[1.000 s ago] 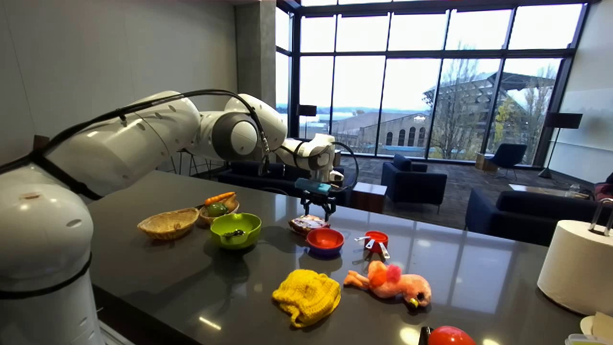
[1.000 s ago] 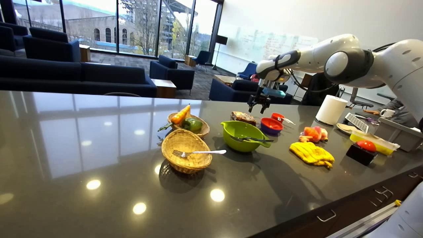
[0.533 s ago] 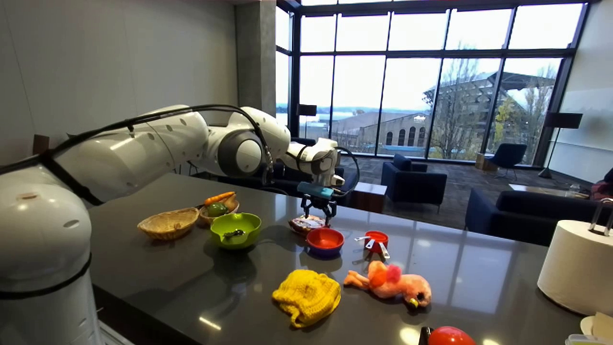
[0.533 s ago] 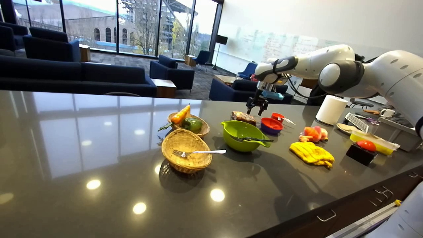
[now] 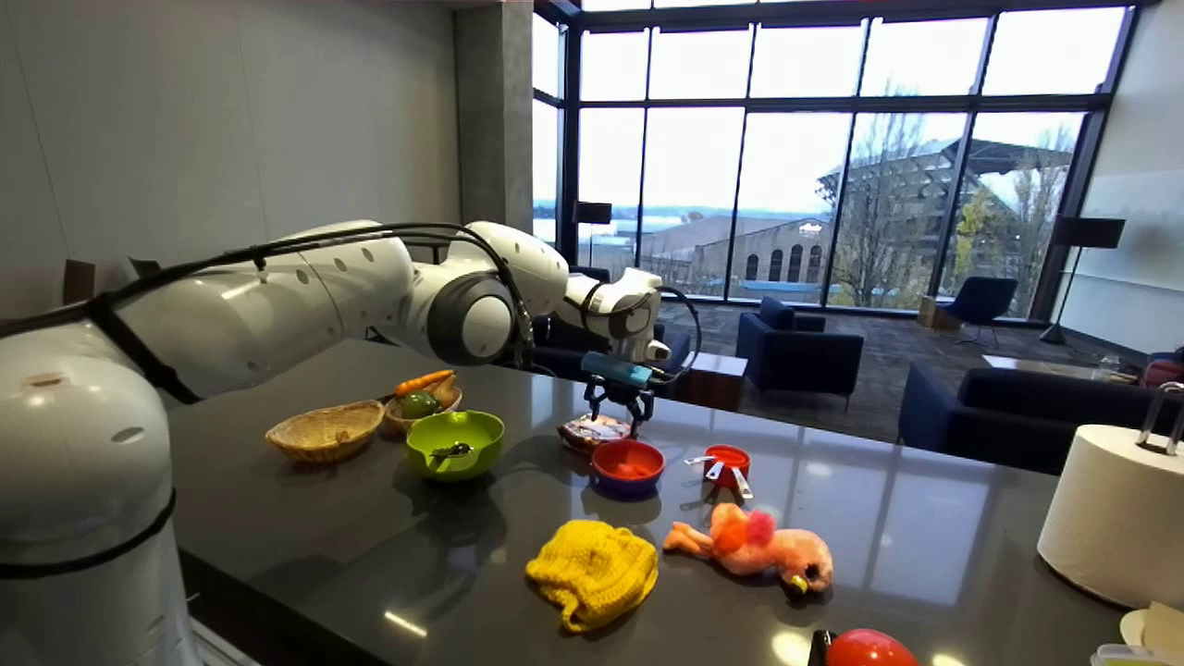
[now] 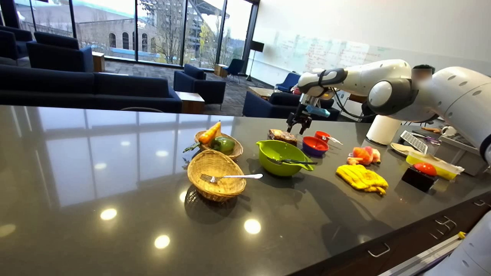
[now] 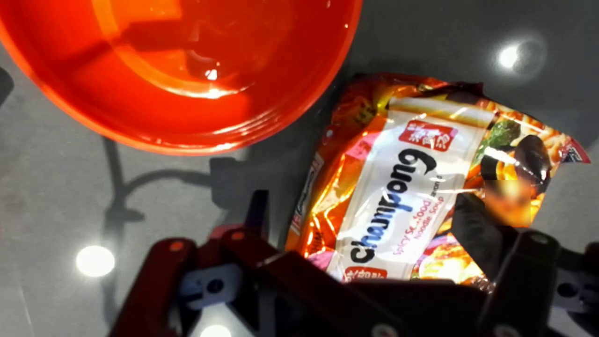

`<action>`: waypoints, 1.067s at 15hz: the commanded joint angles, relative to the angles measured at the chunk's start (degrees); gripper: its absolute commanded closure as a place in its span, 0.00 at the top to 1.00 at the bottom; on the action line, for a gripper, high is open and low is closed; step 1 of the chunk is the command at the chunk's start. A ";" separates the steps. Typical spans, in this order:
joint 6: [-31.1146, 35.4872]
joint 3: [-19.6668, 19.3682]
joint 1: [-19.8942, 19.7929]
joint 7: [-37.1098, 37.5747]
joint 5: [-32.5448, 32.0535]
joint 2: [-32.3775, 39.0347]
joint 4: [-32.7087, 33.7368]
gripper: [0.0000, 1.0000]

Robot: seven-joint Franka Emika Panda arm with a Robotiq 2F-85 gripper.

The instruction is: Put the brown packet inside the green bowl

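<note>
Gripper (image 7: 363, 201) hangs with its fingers (image 7: 477, 231) well apart, holding nothing. The brown packet (image 7: 388, 187) lies on the counter (image 6: 276, 207); in the wrist view the red bowl (image 7: 206, 150) is just beside it, at ten o'clock. One finger, at four o'clock of the packet's middle, overlaps the printed face; whether it touches, I cannot tell. If the gripper descends so, this finger may press on the face instead of passing outside the edge, and the packet could slide against the red bowl. In an exterior view the green bowl (image 6: 276, 168) is at six o'clock from the packet; the dark utensil (image 6: 297, 161) inside may later leave the packet tilted.
</note>
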 commanded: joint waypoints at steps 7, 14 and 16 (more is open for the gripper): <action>-3.63 4.42 -2.49 -3.60 1.68 4.75 6.76 1.00; -4.35 7.04 -2.67 -5.67 2.69 6.58 8.72 1.00; -4.62 7.32 -2.80 -6.06 2.76 6.92 8.93 1.00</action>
